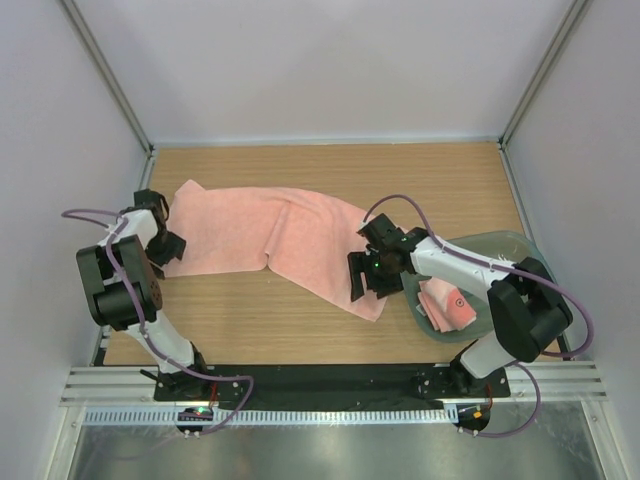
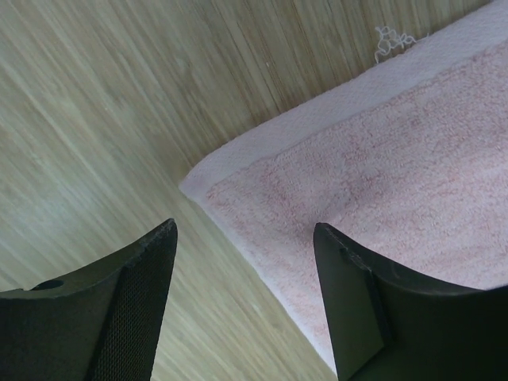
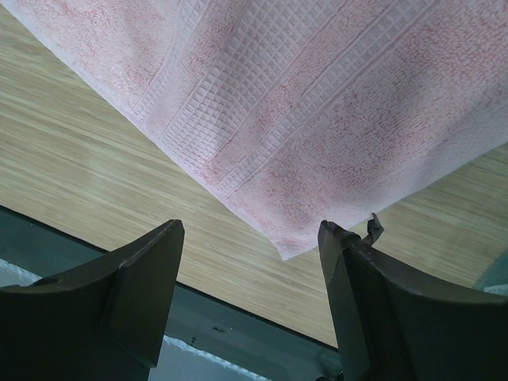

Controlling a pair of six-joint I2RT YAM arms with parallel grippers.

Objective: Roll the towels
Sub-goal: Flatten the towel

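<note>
One salmon-pink towel (image 1: 270, 230) lies spread out flat across the wooden table, running from the far left to the near middle. My left gripper (image 1: 170, 240) hovers open over its left corner (image 2: 238, 171), one finger (image 2: 349, 302) over the cloth and the other over bare wood, gripping nothing. The open right gripper (image 1: 368, 285) hangs above the towel's near right corner (image 3: 287, 248), also holding nothing. A second pink towel (image 1: 445, 305) lies bunched in the translucent tub.
The grey-green plastic tub (image 1: 505, 245) stands at the right, beside the right arm. A loose white thread (image 2: 390, 40) sticks out from the towel's hem. The table's near edge and a dark rail (image 3: 238, 325) lie just below the right gripper.
</note>
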